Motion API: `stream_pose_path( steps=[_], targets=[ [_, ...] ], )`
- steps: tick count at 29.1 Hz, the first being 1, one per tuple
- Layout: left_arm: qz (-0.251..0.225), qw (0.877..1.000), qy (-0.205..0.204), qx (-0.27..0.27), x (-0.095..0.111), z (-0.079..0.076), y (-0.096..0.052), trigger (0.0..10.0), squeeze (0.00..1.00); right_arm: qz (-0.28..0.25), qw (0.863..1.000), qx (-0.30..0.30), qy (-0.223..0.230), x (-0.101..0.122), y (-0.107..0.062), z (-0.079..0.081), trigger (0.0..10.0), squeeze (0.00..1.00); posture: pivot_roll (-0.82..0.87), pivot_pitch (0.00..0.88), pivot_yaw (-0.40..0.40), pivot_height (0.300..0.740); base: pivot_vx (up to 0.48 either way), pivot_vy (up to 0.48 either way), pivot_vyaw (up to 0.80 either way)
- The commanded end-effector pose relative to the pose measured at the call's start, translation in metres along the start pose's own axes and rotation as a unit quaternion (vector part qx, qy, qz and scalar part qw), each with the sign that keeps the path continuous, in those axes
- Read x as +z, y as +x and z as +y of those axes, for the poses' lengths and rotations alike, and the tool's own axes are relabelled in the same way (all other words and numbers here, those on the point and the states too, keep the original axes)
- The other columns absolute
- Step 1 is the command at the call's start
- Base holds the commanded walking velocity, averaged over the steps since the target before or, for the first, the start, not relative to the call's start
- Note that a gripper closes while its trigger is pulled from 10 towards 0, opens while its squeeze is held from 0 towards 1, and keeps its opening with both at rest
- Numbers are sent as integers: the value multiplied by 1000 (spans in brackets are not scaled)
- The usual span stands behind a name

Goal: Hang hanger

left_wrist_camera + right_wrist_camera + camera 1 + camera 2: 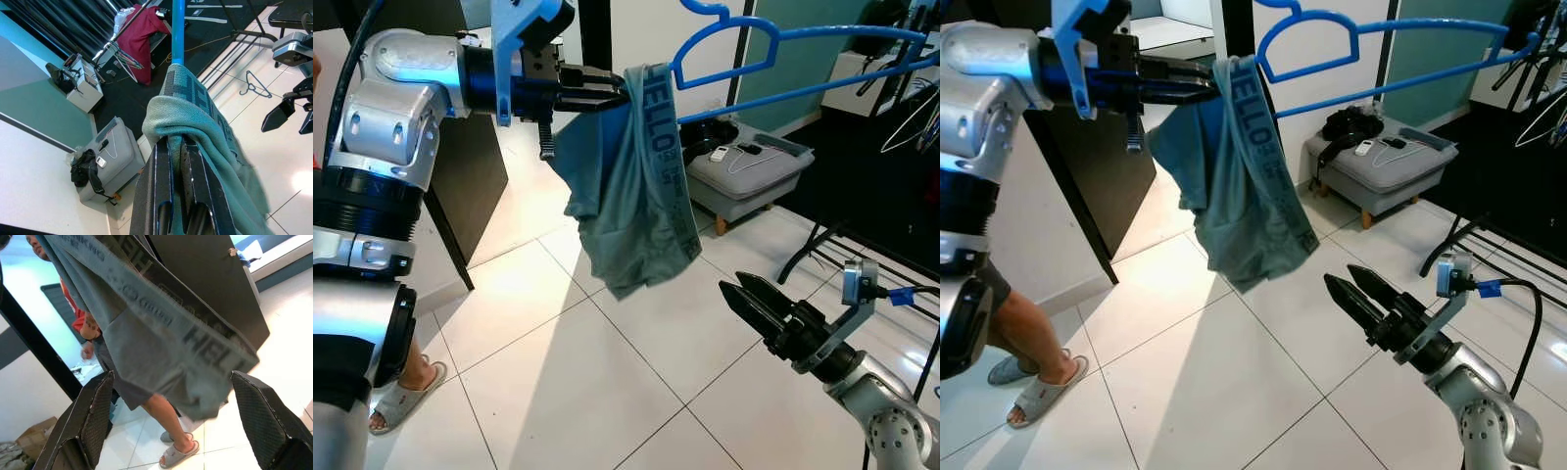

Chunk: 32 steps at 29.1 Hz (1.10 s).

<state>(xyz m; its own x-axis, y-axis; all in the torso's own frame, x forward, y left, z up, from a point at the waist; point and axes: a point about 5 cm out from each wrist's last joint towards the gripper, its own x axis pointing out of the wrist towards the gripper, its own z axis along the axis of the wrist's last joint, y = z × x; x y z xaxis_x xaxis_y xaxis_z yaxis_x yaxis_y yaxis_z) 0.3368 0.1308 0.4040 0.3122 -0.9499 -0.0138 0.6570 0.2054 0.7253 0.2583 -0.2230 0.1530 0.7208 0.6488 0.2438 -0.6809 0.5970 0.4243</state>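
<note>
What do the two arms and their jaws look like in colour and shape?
Both arms are silver metal with black joint rings. The left gripper has a bright blue bracket behind long black fingers. The right gripper has tapered black fingers with textured pads, a small camera block and a blue-tipped cable.

Open tiled floor (pixel 558 362) lies below the hanging garment (pixel 631 186); a footstool (pixel 749 176) stands beyond.

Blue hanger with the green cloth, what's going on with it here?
The left end effector is shut on the end of the blue hanger, held high and level, with a teal garment draped over the bar beside its fingers. The right end effector is open, low beneath the garment and apart from it. A drying rack stands to the right; the hanger isn't hung yet.
</note>
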Motion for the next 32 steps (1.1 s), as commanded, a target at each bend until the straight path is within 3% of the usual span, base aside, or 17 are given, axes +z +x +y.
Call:
stream_pose_path(
  steps=[1,12,16,32],
  targets=[
    [-19,1000,12,1,10,3,0,10000,0,-13,1000,11,11,2,3,3,10000,0,-47,0,41,740,0,0,0],
    [-36,999,22,1,22,6,0,10000,0,-24,999,22,18,1,0,6,10000,0,-41,0,49,740,0,0,0],
    [-44,999,30,1,29,7,1,10000,0,-6,1000,0,8,-5,-2,2,10000,0,-39,0,46,740,0,0,0],
    [-66,997,45,-3,42,7,1,10000,0,-17,1000,-21,3,0,2,-5,10000,0,-34,0,44,740,0,0,0]
  ],
)
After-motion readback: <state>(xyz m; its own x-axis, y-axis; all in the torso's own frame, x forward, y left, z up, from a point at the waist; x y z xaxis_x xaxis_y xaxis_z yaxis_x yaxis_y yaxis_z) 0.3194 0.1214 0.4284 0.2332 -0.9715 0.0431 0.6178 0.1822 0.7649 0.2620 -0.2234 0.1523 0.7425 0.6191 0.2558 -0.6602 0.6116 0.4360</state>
